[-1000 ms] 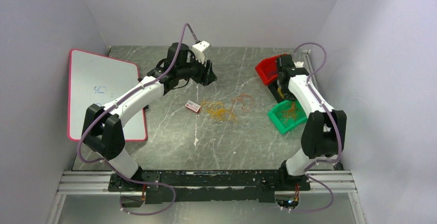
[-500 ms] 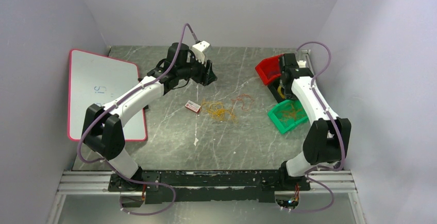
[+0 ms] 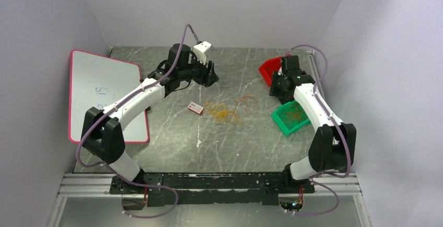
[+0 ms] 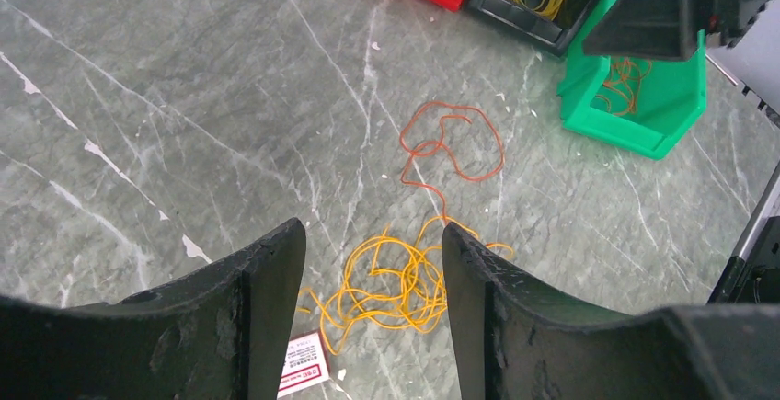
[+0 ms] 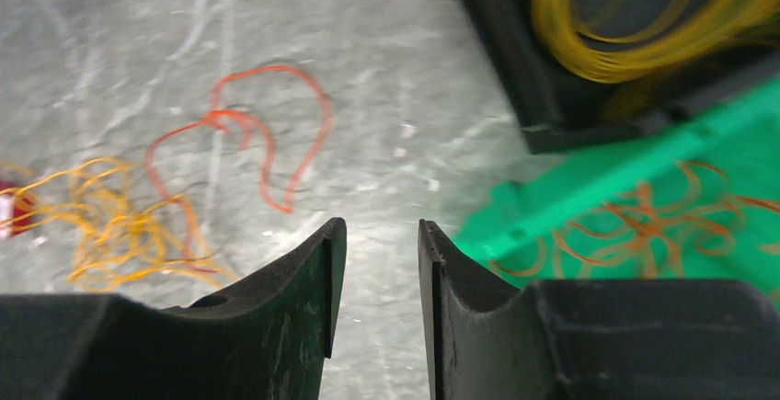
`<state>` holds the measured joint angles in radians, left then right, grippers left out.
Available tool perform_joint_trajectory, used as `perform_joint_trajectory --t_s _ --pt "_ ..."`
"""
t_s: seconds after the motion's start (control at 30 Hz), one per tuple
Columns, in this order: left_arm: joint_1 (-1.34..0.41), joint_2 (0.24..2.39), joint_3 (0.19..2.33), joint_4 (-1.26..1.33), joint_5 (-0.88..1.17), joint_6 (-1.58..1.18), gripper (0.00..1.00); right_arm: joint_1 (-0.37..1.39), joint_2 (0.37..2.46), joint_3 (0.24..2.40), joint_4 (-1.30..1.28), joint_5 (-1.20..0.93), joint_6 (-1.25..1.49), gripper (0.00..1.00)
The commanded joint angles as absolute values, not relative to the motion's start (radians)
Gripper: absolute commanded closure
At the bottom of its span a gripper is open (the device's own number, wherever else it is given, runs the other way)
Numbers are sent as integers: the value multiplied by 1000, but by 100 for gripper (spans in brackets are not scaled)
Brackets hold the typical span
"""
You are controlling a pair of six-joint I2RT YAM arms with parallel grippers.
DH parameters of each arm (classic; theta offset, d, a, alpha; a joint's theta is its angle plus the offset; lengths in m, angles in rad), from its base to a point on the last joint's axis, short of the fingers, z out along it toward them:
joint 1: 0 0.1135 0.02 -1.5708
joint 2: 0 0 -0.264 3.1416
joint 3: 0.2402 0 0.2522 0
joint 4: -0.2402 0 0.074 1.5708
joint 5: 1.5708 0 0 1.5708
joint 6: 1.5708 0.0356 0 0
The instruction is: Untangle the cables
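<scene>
The cables (image 3: 224,111) are lying loose near the middle of the tabletop (image 3: 172,133). A yellow-orange tangle (image 4: 391,282) is sitting knotted in a heap, and a red-orange wire (image 4: 457,142) is looping just beside it, its tail running to the heap's edge. Whether the two are actually crossing there is hard to tell. A small red-and-white card (image 4: 303,377) is lying next to the tangle.

To the right, some wires are apparently sitting sorted already: orange coils are resting in the green bin (image 4: 644,129) and yellow ones in the black bin (image 4: 529,18), with a red bin (image 3: 267,70) beyond. So the job is looking partly done, with this heap left to pull apart.

The left gripper (image 4: 372,234) is hovering above the heap, jaws moderately wide and holding nothing. The right gripper (image 5: 379,230) is hanging between the bins and the red-orange wire, its jaws narrow with a slim gap showing, also empty.

The tabletop is showing grey marbled stone with pale veins. A pink-edged whiteboard (image 3: 104,96) is lying at its left, and plain pale walls (image 3: 209,8) are closing in three sides.
</scene>
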<state>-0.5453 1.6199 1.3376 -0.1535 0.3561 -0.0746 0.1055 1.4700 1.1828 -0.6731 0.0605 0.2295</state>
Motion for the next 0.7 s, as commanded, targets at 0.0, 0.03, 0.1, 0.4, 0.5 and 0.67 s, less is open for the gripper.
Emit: perform_joint_trajectory --t_s 0.0,0.03,0.1,0.4,0.5,0.67 --pt "-540 1570 1323 -122 316 -76 39 167 1520 1157 -520 -96 311 61" --pt "-540 1565 1322 -123 311 -84 39 181 1527 1144 -492 -95 343 61" --pt "-540 1556 1327 -132 301 -104 39 209 1523 1095 -401 -78 420 61" --pt "-540 1481 1268 -162 264 -148 40 280 1513 863 -194 23 665 58" --pt "-541 1469 1257 -171 256 -153 40 284 1517 815 -156 47 675 57" --pt "-541 1471 1270 -192 262 -160 41 285 1526 764 -48 39 681 57"
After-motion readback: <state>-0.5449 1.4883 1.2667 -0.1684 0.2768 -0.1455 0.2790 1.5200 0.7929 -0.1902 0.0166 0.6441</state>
